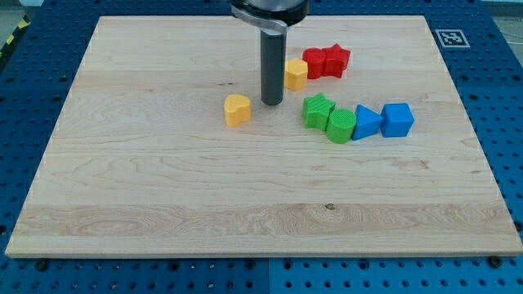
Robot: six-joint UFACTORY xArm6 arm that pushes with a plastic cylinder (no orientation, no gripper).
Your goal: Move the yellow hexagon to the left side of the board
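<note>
The yellow hexagon (296, 73) sits on the wooden board (163, 180) right of centre near the view's top, touching a red block (315, 63) on its right. My tip (272, 102) rests on the board just left of and below the yellow hexagon, very close to it. A yellow heart-shaped block (237, 109) lies to the left of my tip, apart from it.
A red star block (336, 60) sits beside the red block. Below them lie a green star (318, 110), a green round block (341, 125), a blue triangular block (367, 122) and a blue cube (397, 119) in a row. A marker tag (449, 37) is at the board's top right corner.
</note>
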